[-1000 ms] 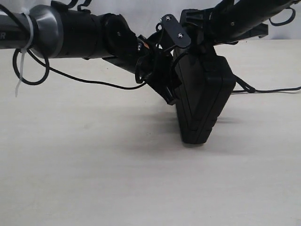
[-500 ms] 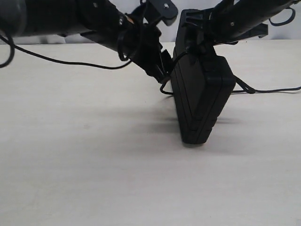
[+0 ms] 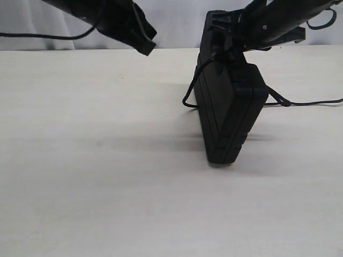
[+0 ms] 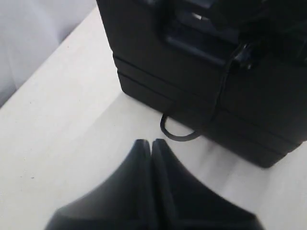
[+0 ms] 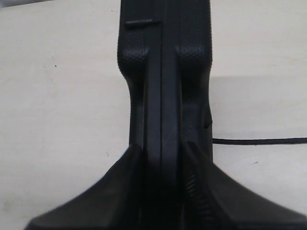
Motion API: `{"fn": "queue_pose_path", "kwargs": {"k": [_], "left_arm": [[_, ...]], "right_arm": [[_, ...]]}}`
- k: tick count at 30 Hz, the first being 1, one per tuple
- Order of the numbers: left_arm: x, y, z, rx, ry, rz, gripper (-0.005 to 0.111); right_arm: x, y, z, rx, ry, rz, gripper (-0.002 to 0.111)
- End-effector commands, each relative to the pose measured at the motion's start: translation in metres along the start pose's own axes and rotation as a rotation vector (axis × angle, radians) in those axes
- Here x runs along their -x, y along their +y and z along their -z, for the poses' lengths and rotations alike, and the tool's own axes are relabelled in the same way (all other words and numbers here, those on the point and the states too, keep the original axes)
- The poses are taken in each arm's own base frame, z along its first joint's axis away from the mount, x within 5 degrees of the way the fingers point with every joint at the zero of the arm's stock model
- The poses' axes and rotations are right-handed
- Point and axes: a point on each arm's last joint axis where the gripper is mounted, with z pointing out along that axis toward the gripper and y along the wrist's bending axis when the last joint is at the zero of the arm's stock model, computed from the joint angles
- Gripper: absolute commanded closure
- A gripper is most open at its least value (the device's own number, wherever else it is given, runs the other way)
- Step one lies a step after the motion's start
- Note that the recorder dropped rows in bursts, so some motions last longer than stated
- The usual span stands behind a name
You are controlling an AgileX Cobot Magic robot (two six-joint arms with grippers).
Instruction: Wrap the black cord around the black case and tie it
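Note:
The black case stands on its narrow edge on the table, tilted slightly. My right gripper is shut on its top edge; in the right wrist view its fingers clamp both sides of the case around the gripper's middle. The black cord runs over the case's top, hangs in a small loop down its left face and trails away across the table on the right. My left gripper hangs shut and empty up and to the left of the case. Its wrist view shows the closed tips just short of the cord loop at the case's foot.
The pale wooden table stretches left and in front of the case. A white wall or curtain closes the back. A thin black robot cable runs off to the left behind my left arm.
My left arm has drawn back up and to the left, away from the case, uncovering the cord loop hanging on the case's left side. The right gripper and case have stayed put.

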Motion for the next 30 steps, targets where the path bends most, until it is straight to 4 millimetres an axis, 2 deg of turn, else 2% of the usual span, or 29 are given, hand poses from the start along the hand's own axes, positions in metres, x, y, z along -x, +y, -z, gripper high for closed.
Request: {"fn": "queue_pose_path", "kwargs": {"k": [1,5,14,23,30], "left_arm": [[0.015,-0.005,0.043,0.068,-0.129,0.043,0.107],[0.007,-0.012,0.079,0.202,-0.289,0.079,0.107],[-0.049,-0.036,0.142,0.442,-0.543,0.115,0.107],[-0.082,-0.065,0.188,0.453,-0.642,0.109,0.107],[-0.110,-0.085,0.215,0.476,-0.732,0.099,0.107]], "right_arm": [[0.005,0.003,0.004,0.024,-0.040,-0.005,0.104],[0.005,0.003,0.004,0.024,-0.040,-0.005,0.104],[0.005,0.003,0.004,0.024,-0.040,-0.005,0.104],[0.005,0.003,0.004,0.024,-0.040,-0.005,0.104],[0.005,0.003,0.004,0.024,-0.040,-0.005,0.104]]}}
